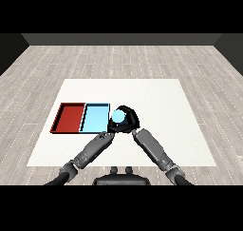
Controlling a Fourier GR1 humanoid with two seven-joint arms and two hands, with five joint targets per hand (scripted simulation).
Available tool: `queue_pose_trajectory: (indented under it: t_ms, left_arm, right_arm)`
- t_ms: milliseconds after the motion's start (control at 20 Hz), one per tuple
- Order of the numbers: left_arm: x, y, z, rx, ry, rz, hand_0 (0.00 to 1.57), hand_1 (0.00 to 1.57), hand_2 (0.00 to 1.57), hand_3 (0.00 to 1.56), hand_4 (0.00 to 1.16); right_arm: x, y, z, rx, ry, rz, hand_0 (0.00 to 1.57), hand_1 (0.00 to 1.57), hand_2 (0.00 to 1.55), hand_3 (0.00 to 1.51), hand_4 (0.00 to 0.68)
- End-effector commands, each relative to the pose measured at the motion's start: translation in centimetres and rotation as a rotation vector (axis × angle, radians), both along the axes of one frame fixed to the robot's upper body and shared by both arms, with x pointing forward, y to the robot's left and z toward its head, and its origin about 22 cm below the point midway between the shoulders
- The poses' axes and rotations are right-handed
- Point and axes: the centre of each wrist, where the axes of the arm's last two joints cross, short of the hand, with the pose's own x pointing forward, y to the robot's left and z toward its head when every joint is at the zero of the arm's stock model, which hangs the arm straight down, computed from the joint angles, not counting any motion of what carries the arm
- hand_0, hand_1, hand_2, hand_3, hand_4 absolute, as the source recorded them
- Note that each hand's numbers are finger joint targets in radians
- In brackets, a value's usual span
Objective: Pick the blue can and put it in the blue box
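Observation:
A light blue can [117, 116] stands just right of the light blue tray [94, 118], near its right rim. My right hand [127, 121] is curled round the can, with fingers arching over its far side. The left hand [105, 135] lies below the blue tray's near right corner, close under the right hand; its fingers are too small and dark to read. The red tray [69, 117] lies against the blue tray's left side.
Both trays sit at the left of the white table [161, 106]. Bare white surface stretches to the right and behind the hands. My two forearms converge toward the can from the lower corners.

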Motion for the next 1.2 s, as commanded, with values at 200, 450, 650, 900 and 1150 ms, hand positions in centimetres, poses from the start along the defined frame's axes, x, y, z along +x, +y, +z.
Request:
queue_pose_trajectory:
  t_ms: [200,450,650,900,1150]
  left_arm:
    - [0.7,-0.4,0.9,-0.004,-0.023,0.039,1.57,1.57,1.56,1.47,1.14]
    - [1.3,-0.6,1.6,-0.004,-0.024,0.041,1.57,1.57,1.56,1.47,1.14]
    - [1.5,-0.6,0.5,-0.005,0.008,0.038,1.57,1.57,1.57,1.48,1.14]
    - [1.0,2.0,1.3,0.014,-0.021,0.069,1.57,1.57,1.57,1.49,1.15]
    - [0.0,1.5,-1.1,-0.006,0.01,0.109,1.57,1.57,1.57,1.49,1.14]
  right_arm:
    - [-0.1,0.6,0.0,-0.054,0.007,-0.028,0.0,0.0,0.0,0.0,0.0]
    - [-0.6,-0.8,0.1,-0.065,0.011,-0.033,0.0,0.0,0.0,0.0,0.0]
    - [-0.8,-0.3,0.4,-0.068,0.0,-0.039,0.0,0.0,0.0,0.0,0.0]
    - [0.1,-1.4,1.3,-0.048,0.022,-0.104,0.0,0.0,0.0,0.0,0.0]
    - [0.9,-4.3,1.6,0.183,0.037,-0.112,0.0,0.0,0.0,0.0,0.0]
